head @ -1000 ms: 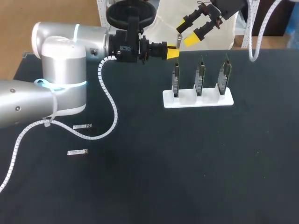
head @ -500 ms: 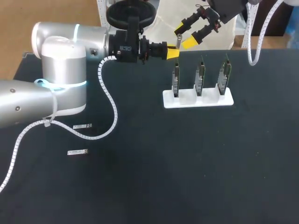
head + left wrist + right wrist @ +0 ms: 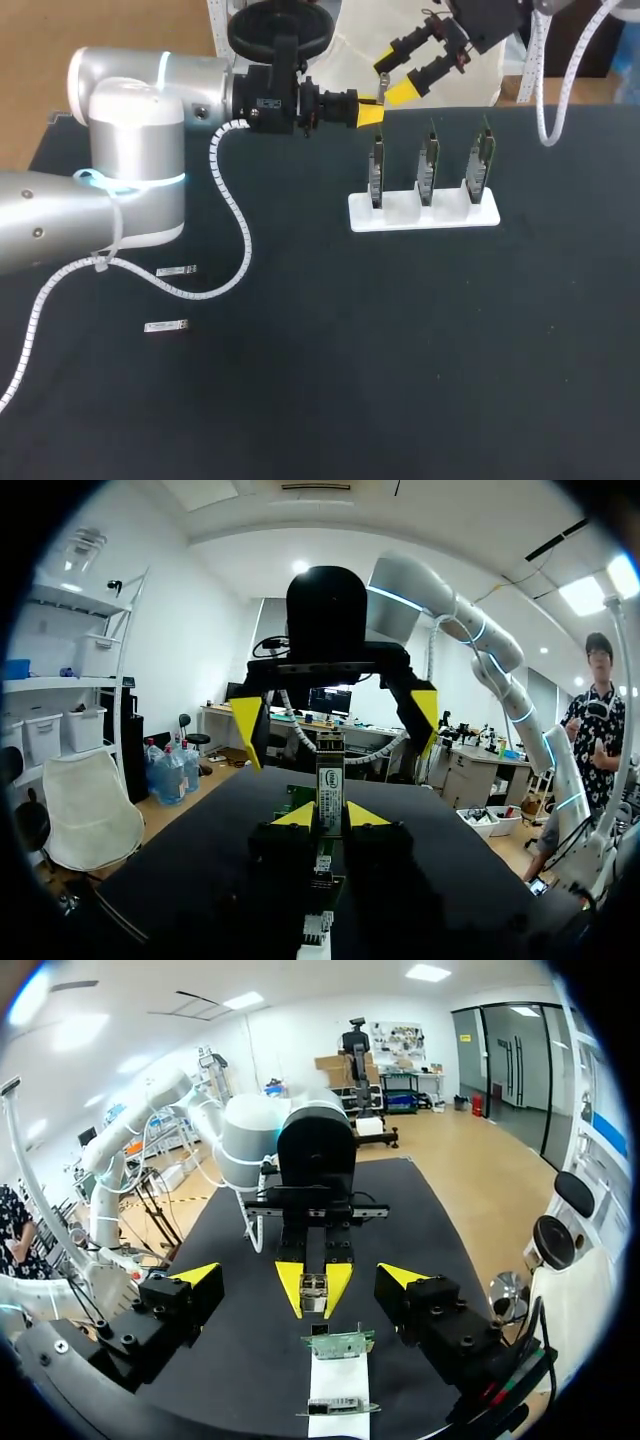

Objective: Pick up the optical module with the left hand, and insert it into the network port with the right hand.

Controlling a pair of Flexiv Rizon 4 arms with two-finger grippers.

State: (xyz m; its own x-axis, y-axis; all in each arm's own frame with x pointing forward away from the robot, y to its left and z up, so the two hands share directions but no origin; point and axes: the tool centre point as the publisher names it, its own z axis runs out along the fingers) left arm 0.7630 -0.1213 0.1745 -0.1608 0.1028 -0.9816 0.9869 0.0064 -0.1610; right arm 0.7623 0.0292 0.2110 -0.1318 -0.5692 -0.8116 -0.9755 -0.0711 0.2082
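Up near the left end of the white plastic stand [image 3: 420,216], raised off the black table [image 3: 400,360], the left gripper [image 3: 370,112] is closed narrow on a small silver metal optical module [image 3: 329,780]. The module stands between the yellow tips and juts out past them. The right gripper [image 3: 392,78] hangs just beyond that same end of the stand, facing the left one. Its fingers are spread wide on either side of the module's free end, and neither tip touches it. On the stand, three upright green circuit boards [image 3: 428,165] with network ports sit in a row, each in its own slot. Well apart from the stand, off to its left, two more small silver modules [image 3: 176,271] lie flat on the table beside the left arm's white coiled cable [image 3: 243,235].
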